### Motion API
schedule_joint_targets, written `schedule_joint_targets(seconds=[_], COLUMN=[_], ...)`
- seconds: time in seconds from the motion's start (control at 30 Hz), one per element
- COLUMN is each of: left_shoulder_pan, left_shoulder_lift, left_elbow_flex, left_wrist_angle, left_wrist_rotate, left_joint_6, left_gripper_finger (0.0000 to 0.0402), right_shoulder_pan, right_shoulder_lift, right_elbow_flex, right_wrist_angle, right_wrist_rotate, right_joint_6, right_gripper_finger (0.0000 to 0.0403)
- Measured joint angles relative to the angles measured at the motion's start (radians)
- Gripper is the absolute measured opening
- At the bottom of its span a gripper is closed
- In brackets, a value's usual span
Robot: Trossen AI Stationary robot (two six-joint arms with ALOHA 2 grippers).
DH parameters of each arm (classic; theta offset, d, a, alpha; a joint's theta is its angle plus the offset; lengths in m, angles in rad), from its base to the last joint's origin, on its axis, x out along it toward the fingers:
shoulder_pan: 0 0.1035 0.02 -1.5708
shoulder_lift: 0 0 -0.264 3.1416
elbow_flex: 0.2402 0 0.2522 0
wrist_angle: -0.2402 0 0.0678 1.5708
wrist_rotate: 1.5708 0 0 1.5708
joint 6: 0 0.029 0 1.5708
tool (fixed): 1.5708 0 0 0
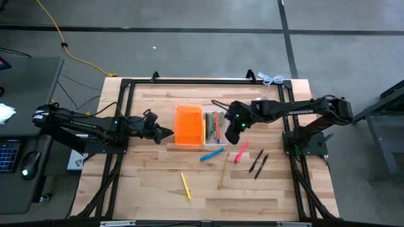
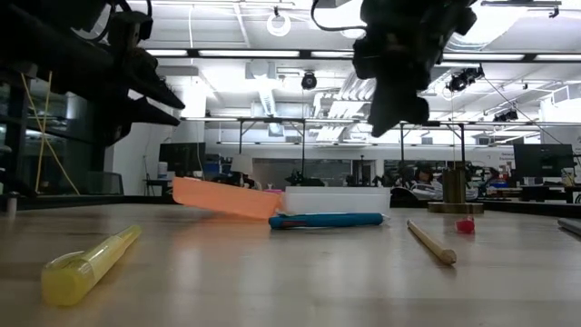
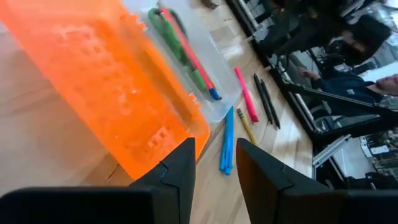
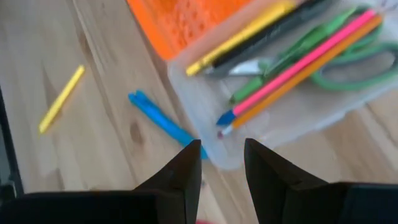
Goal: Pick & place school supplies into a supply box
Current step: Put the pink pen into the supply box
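One supply box [image 1: 189,126] sits mid-table, made of one orange half and one clear tray.

Six supplies lie loose on the table:
- one yellow highlighter [image 1: 186,186], nearest the front edge
- one wooden pencil [image 1: 223,170]
- one blue marker [image 1: 212,154], just beside the tray
- one pink marker [image 1: 241,152]
- two black pens [image 1: 255,161], side by side toward the right edge

Six more lie in the clear tray:
- one yellow pencil [image 4: 242,34]
- one dark pen [image 4: 280,34]
- one green marker [image 4: 249,90]
- one pink pencil [image 4: 305,62]
- one orange pencil [image 4: 308,76]
- one pair of green scissors [image 4: 348,62]
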Motion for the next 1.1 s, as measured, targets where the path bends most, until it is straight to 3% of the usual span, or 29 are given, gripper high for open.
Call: schedule_joint_targets(seconds=[0.27,0.6,1.1], left_shoulder_pan=[0.0,0.0,0.0], left_shoulder_lift=[0.0,0.001,0.001], left_elbow_flex=[0.0,0.0,0.0], left_wrist_angle=[0.141,0.126,0.126], left_wrist_rotate=[0.028,0.076,0.076], left_joint_6=[0.175,0.196,0.194], left_gripper_finger=[0.0145,0.0145,0.0145], right_shoulder_pan=[0.076,0.151,0.286], right_shoulder_lift=[-0.015,-0.015,-0.014], right_elbow_flex=[0.0,0.0,0.0], right_wrist_angle=[-0.073,-0.157,-0.318], right_wrist_rotate=[-0.004,-0.029,-0.02], right_joint_6=[0.008,0.122,0.609], right_gripper_finger=[0.0099,0.0099,0.0099])
